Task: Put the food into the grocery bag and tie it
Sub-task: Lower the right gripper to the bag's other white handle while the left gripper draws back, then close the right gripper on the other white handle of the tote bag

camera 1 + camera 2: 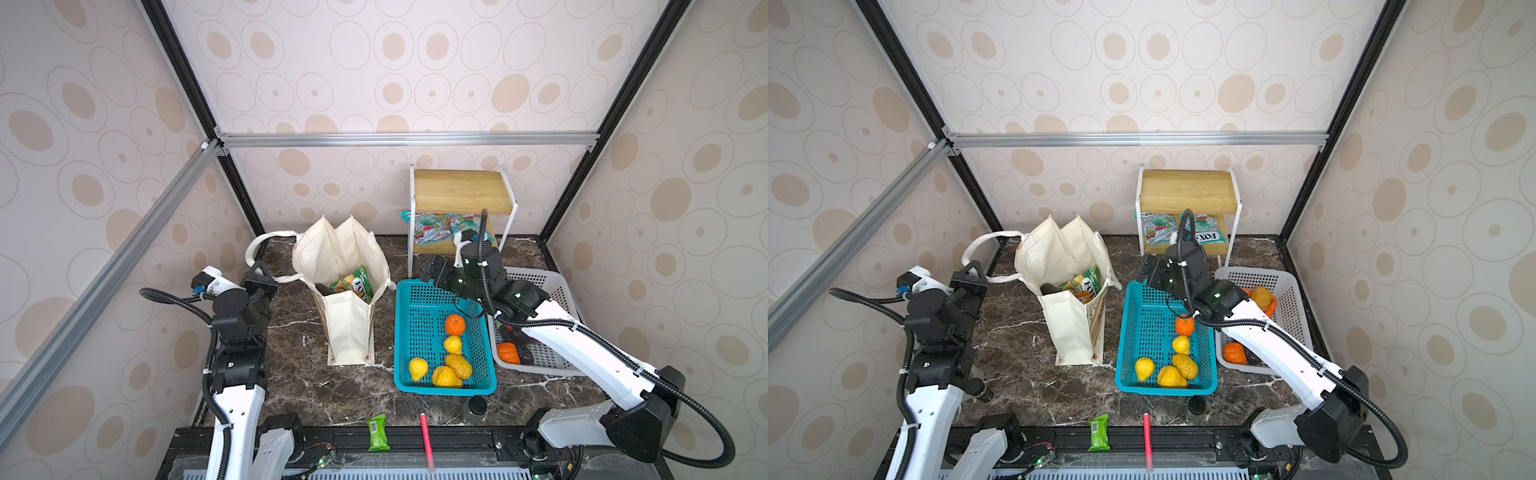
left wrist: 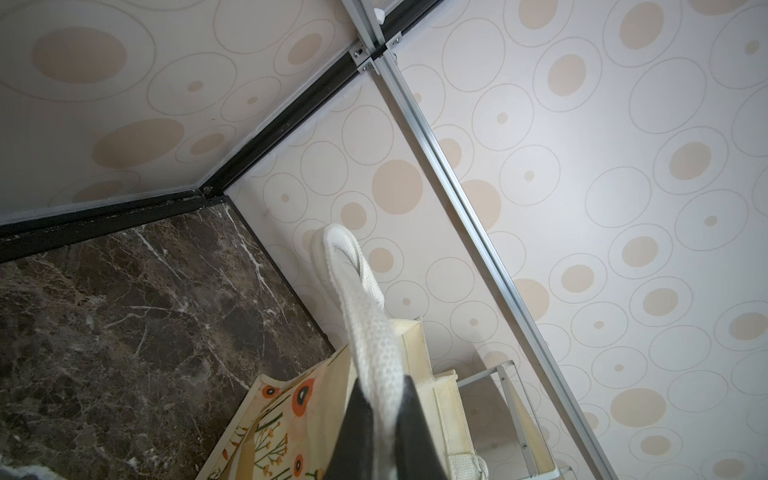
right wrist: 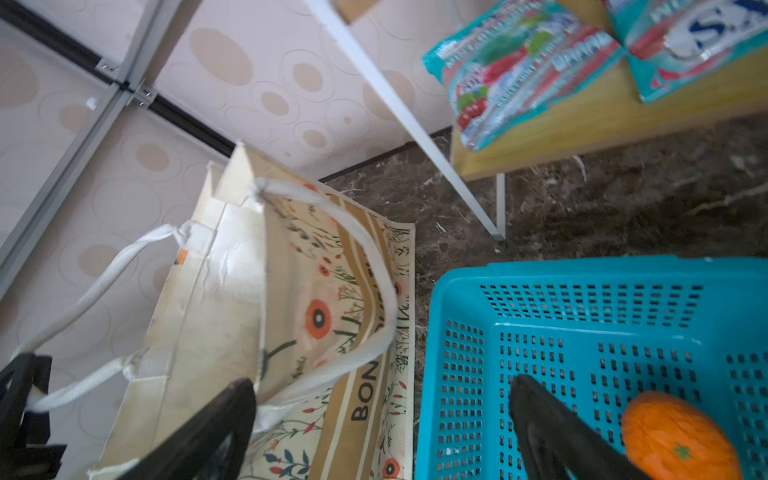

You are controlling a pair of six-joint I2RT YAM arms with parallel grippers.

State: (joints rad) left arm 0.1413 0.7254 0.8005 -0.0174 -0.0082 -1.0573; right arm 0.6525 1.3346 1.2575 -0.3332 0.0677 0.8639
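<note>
Our left gripper (image 2: 384,399) is clamped on the white strap handle (image 2: 365,316) of the grocery bag (image 1: 347,328). The bag stands upright between it and our right gripper (image 3: 380,382), which hangs wide open just beside the bag, at the blue basket (image 3: 582,274) edge. A Fox's packet (image 1: 353,284) sits inside the bag.

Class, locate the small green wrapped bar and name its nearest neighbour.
In both top views the green wrapped bar lies at the front edge of the table, near the middle, left of the red pen.
</note>
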